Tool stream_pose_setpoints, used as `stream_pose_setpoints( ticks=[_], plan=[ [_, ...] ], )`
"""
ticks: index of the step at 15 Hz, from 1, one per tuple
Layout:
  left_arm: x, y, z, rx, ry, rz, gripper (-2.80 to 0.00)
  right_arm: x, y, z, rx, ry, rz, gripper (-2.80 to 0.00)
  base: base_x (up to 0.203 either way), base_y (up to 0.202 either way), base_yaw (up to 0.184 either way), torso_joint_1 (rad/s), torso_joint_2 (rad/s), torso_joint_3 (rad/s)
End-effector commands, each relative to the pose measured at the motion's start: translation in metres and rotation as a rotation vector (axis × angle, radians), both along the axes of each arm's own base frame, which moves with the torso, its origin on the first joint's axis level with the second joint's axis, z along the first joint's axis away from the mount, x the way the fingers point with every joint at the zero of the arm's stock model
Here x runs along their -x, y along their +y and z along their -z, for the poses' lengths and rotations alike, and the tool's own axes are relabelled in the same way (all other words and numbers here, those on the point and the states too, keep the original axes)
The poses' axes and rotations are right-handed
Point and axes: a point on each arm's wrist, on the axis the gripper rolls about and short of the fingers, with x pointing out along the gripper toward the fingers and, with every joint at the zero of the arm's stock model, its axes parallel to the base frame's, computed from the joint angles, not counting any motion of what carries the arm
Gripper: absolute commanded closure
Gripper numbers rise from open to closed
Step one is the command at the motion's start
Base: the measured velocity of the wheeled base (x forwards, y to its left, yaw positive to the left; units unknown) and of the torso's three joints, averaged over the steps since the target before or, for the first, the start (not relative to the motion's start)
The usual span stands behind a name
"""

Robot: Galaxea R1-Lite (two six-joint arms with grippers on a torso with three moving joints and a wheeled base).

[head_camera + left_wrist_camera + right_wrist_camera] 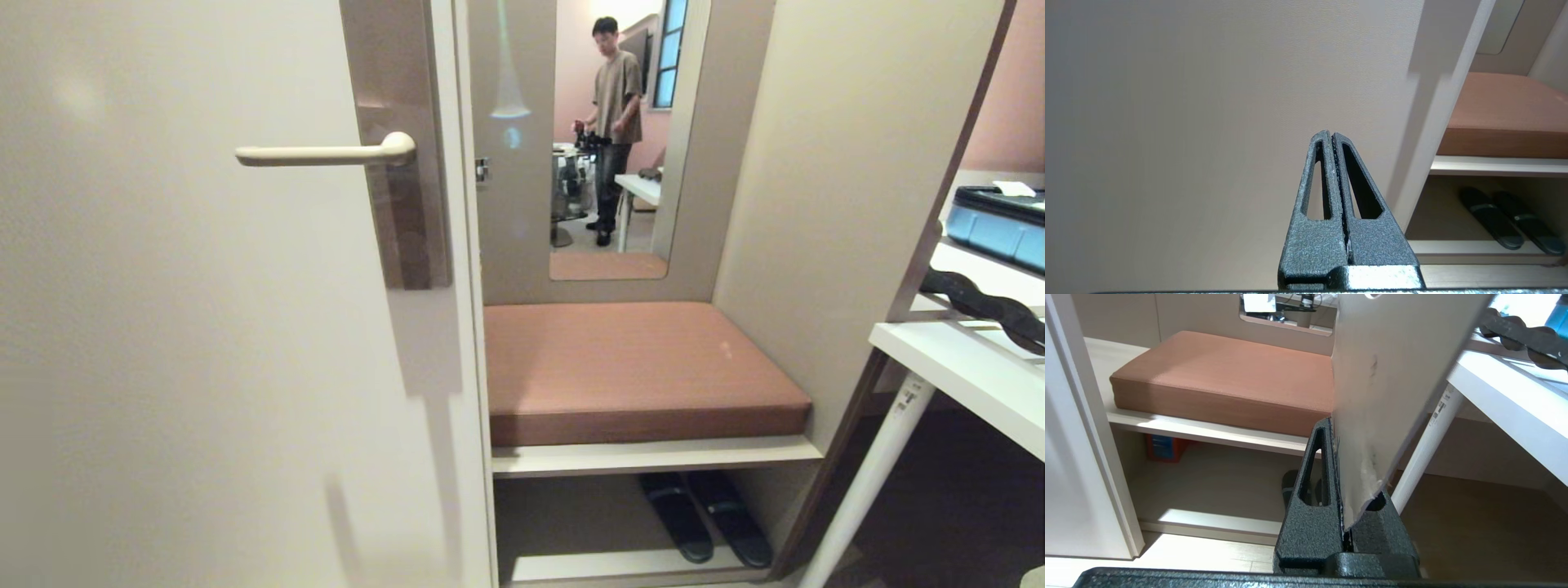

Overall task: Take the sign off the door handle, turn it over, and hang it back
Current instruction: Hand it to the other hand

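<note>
The cream door handle point(326, 153) juts out level from its tall brownish plate point(406, 204) on the pale door, and nothing hangs on it. Neither arm shows in the head view. The sign point(1392, 375) is a flat pale card seen in the right wrist view. My right gripper point(1336, 428) is shut on the sign's lower corner, and the sign stands up past the fingers. No lettering on it can be read. My left gripper point(1329, 134) is shut with nothing between its fingers, pointing at the bare door face low down.
Right of the door is a niche with a brown cushioned bench point(637, 367) and dark slippers point(702, 514) beneath. A mirror above shows a person point(614, 122). A white table point(963, 367) with a slanted leg stands at the right, carrying a blue case point(996, 224).
</note>
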Motion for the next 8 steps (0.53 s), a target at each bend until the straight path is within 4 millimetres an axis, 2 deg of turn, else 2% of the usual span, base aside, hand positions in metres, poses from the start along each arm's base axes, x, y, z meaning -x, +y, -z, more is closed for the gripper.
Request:
stream_pose_setpoints(
  ticks=[1,8],
  plan=[
    [-0.0001,0.0,0.0,0.0,0.001,-0.001,0.0,-0.0001,0.0,-0.0001,0.001,0.001,-0.001,0.0,0.0,0.0,0.0,0.0,0.0,0.0],
    [-0.0001,0.0,0.0,-0.004,0.001,-0.001,0.0,-0.0001,0.0,-0.0001,0.0,0.001,-0.001,0.0,0.0,0.0,0.0,0.0,0.0,0.0]
  ],
)
